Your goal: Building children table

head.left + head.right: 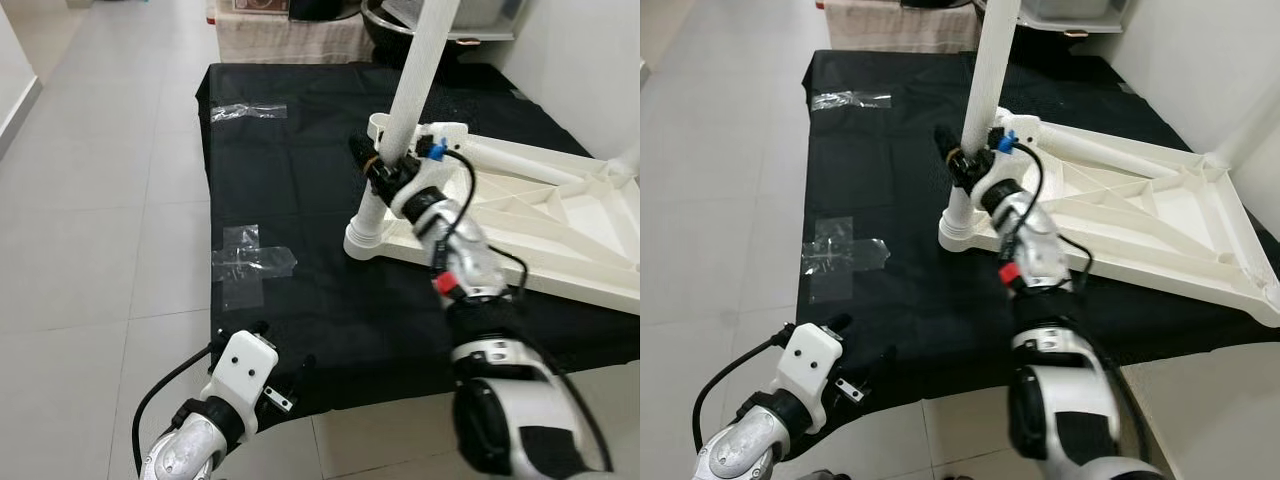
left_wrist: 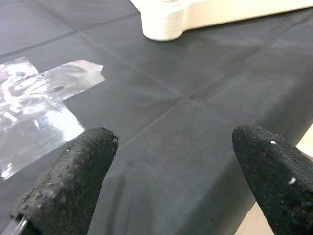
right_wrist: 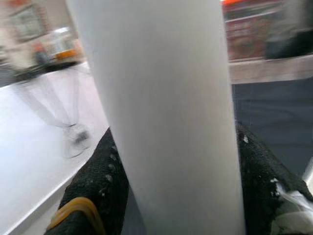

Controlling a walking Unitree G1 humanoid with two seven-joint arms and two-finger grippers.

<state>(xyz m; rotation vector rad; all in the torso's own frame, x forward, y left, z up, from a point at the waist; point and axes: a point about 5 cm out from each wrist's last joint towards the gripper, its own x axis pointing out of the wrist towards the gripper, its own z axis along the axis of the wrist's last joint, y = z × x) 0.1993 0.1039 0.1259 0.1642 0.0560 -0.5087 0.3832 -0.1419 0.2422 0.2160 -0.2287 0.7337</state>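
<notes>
Gripping the white table leg (image 1: 420,75) low on its shaft, the right claw (image 1: 378,160) had its 2 black fingers (image 3: 100,186) pressed against either side of the tube, as the right wrist view showed — one finger wore a yellow band near its base. The leg stood nearly upright, leaning slightly, its lower end set in the round corner socket (image 1: 368,235) of the white tabletop (image 1: 1160,225). That tabletop lay upside down on the black cloth (image 1: 290,170), its ribbed underside facing up, and a second leg (image 1: 1100,150) stood at its far right corner. The cloth covered a low surface on the pale tiled floor (image 1: 100,200).

The left claw (image 1: 285,372) hovered at the near edge of the cloth, well apart from the tabletop. Its 2 fingertips (image 2: 73,181) were spread wide with nothing between them — just bare black fabric below. A cross of clear tape (image 1: 248,262) was stuck to the cloth just beyond that claw, to the left of the socket corner, and another strip of tape (image 1: 247,111) sat at the far left part of the cloth. Beyond the cloth's far edge a beige fabric-covered piece (image 1: 290,35) was partly visible.
</notes>
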